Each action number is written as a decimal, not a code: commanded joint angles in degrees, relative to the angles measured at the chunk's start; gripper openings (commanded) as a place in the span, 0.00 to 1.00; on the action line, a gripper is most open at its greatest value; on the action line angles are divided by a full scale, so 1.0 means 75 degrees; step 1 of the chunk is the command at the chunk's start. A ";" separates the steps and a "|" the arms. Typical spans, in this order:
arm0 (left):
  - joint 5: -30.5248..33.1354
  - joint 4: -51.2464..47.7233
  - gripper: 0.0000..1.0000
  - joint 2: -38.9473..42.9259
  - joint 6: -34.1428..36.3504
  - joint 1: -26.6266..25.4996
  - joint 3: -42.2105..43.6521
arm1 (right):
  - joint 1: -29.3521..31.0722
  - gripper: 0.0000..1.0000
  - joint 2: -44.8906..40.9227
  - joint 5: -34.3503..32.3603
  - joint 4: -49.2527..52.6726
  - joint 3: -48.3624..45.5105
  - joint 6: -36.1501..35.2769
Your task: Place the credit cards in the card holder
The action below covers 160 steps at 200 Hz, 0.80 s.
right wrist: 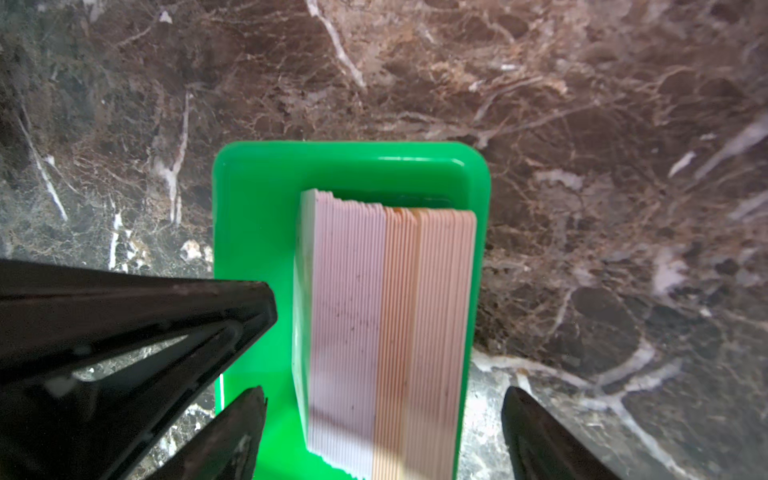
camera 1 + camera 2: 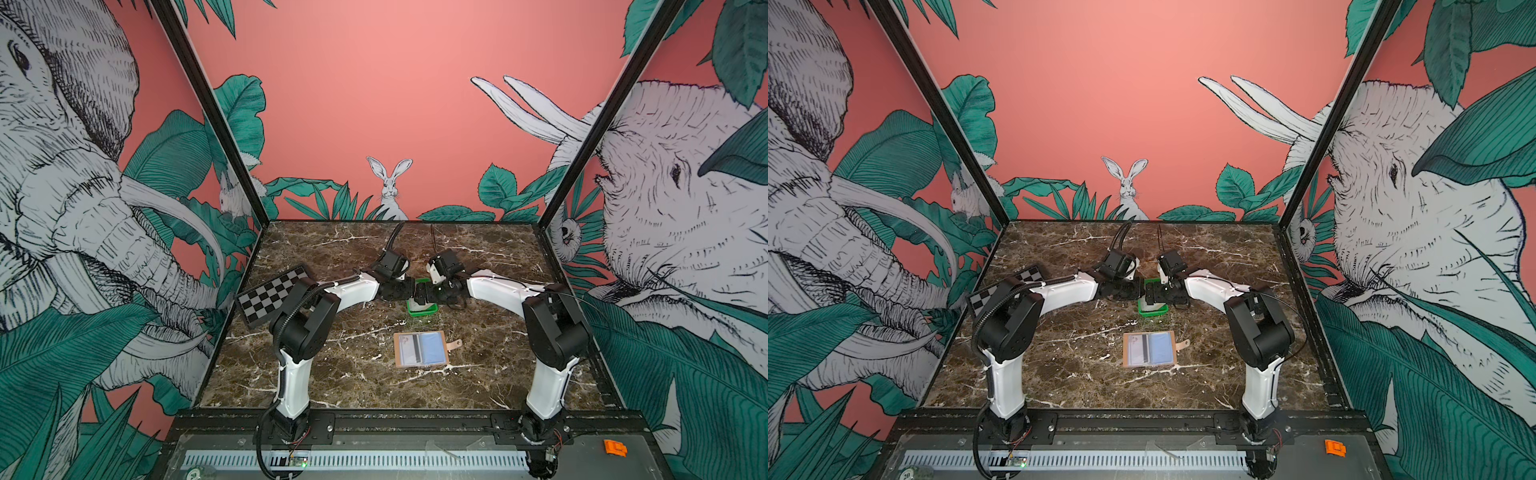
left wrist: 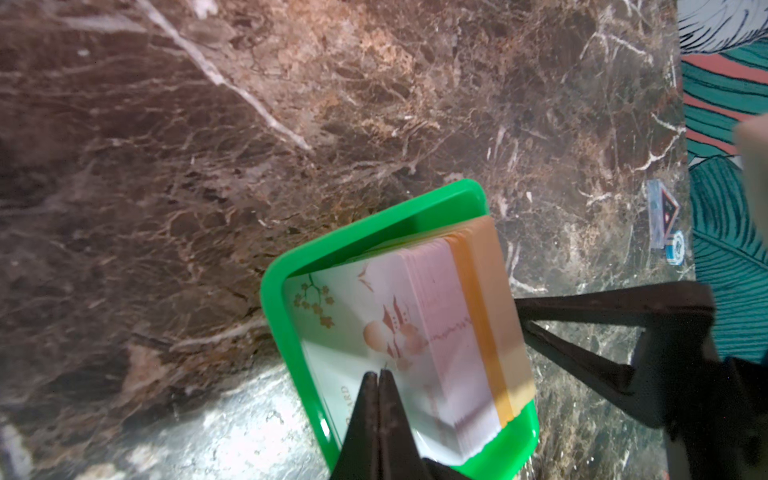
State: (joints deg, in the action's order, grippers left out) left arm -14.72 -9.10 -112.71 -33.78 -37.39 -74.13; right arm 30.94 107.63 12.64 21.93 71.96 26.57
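Green plastic walled the small tray (image 3: 291, 266) at the middle of the marble table (image 2: 332, 374), and the credit cards (image 1: 374, 332) stood in it on edge as one thick stack, pinkish on one side and orange-beige on the other. Just below the tray in both top views, the tan card holder (image 2: 420, 348) lay opened flat with its snap strap (image 2: 455, 344) pointing right. Its left sleeve appeared to hold one card with a dark stripe, and its right sleeve looked bluish and unfilled. By that reading the task was barely started: nearly the whole stack remained to be moved.

Both arms reached in from the lower edge of the top views with elbows raised, the left arm (image 2: 353, 291) and the right arm (image 2: 498, 286) converging over the tray until the wrists almost met.

In its wrist view the left gripper (image 3: 380, 376) had its jaws pressed together at the printed face of the front card; whether a card edge was pinched between them could not be told. The right gripper (image 1: 382, 399) was spread wide, one finger on each side of the stack and touching neither side. Peeling off a single card was probably the step in hand.
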 commanded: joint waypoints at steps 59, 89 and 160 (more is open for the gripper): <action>0.0023 -0.0274 0.03 -0.0043 0.0132 0.0076 -0.0129 | -0.0182 0.85 0.0315 -0.0113 -0.0103 0.0131 -0.0068; 0.0006 -0.0298 0.03 -0.0092 0.0121 0.0092 -0.0113 | -0.0243 0.84 0.0200 -0.0114 -0.0112 0.0052 -0.0073; -0.0050 -0.0327 0.03 -0.0201 0.0074 0.0098 -0.0112 | -0.0343 0.83 -0.0130 -0.0136 -0.0023 -0.0102 -0.0164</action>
State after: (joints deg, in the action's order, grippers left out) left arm -15.62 -9.45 -113.47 -33.43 -37.08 -74.15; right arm 29.19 109.12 12.73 21.32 72.25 26.35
